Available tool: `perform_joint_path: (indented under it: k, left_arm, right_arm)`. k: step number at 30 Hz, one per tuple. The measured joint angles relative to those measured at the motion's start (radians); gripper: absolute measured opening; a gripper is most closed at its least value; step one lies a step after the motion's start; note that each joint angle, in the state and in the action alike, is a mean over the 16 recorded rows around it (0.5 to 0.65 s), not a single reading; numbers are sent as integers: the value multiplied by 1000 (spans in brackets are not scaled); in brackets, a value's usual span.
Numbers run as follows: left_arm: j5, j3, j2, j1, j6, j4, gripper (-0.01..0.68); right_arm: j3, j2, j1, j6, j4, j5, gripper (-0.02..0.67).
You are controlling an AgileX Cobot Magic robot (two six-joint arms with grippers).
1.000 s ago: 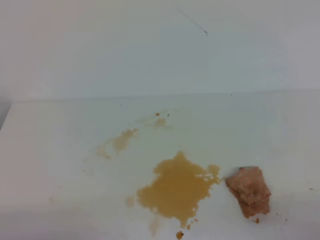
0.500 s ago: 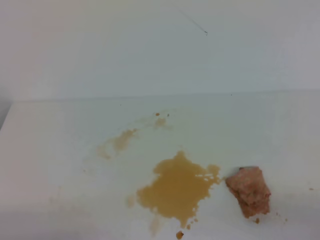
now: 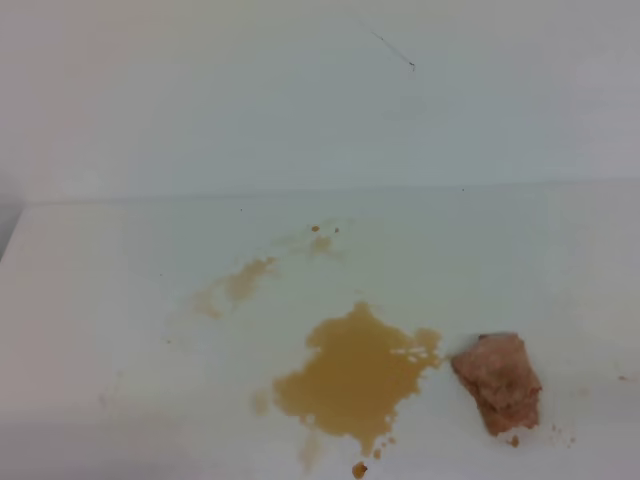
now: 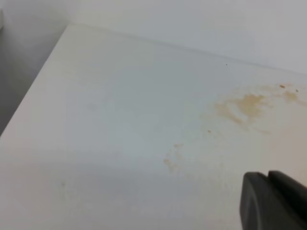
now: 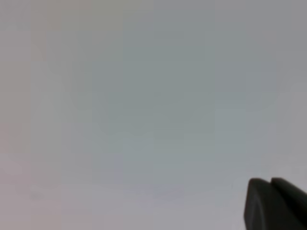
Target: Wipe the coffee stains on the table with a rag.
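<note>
From above, rag [image 3: 497, 382] beside coffee stains [image 3: 355, 375]; wrist views add clenched right jaws, left jaws' state unclear.

High view faces table [image 3: 90, 300]; left wrist shares stains [image 4: 242, 106] (low, oblique).

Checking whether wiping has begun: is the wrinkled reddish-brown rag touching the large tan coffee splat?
Apart. The exterior high view shows bare white table between rag and splat.

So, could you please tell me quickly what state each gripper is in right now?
Left gripper: only a dark fingertip corner shows; cannot tell, nothing visibly held.
Right gripper: shut, holding nothing visible.
</note>
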Motion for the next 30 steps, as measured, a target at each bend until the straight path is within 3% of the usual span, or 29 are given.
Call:
perform_joint_path:
  k: [7, 18, 30]
  left_arm:
    - [0, 0, 0, 0, 0, 0, 1]
    - [0, 0, 0, 0, 0, -2, 1]
    - [1, -2, 2, 0, 0, -20, 0]
  right_arm:
    - [-112, 20, 0, 62, 113, 0, -3]
    - [-435, 271, 0, 75, 127, 399, -3]
    - [-605, 637, 0, -47, 297, 605, -2]
